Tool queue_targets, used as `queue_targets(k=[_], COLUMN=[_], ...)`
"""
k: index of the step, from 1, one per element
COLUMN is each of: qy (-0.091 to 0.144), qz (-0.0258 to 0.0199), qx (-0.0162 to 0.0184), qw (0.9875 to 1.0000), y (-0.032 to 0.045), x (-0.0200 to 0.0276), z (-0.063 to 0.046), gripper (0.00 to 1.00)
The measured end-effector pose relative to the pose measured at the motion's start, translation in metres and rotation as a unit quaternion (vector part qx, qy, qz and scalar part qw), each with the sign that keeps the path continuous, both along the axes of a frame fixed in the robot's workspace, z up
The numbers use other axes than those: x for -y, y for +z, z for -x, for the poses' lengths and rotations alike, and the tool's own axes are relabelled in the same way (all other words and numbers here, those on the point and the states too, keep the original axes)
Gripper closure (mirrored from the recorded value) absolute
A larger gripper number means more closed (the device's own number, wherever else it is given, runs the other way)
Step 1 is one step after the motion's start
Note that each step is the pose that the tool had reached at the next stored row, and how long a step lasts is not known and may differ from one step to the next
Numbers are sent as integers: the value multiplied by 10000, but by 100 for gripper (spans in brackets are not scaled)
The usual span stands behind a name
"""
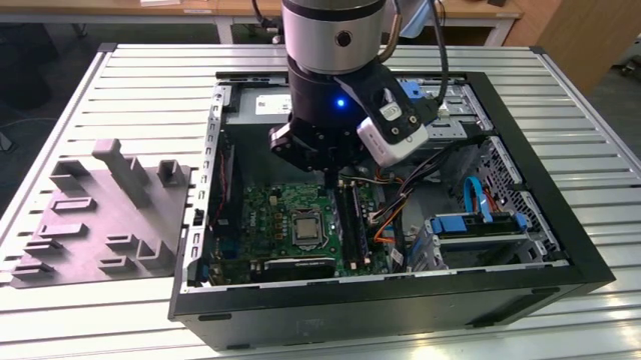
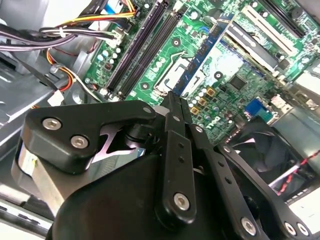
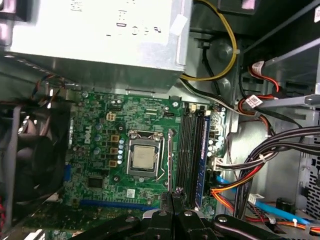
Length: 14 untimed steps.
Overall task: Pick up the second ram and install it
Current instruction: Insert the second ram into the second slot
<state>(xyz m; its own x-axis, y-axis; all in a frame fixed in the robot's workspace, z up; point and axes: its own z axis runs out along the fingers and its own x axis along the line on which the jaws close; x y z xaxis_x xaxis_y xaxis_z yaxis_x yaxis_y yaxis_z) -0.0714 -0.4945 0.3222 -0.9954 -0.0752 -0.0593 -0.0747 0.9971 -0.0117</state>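
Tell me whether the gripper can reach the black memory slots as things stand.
Probably yes. The gripper, holding the second ram, hangs inside the open case near the memory slots; nothing covers them, and the cables sit aside.

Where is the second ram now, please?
In the second wrist view, the second ram is held in the hand, over the motherboard beside the processor socket.

I see the computer case (image 1: 401,315) lying open on the table (image 1: 150,75), with the tray (image 1: 90,225) beside it on the exterior view's left. Inside, the circuit board (image 1: 266,206) lies on the case floor, with its processor socket (image 3: 146,159) between the fan (image 3: 30,150) and the memory slots (image 3: 187,150). My gripper (image 2: 173,100) hangs over the board, the memory stick (image 2: 202,55) pinched between its fingers.
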Motion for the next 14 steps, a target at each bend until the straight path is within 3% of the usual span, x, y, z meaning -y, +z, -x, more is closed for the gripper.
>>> queue_targets(k=[8,14], qy=[-229,-284], qz=[-22,-60], qx=[0,-1], qw=[9997,9996], y=[-82,-130], x=[-1,-28], z=[-81,-119], gripper=[89,89])
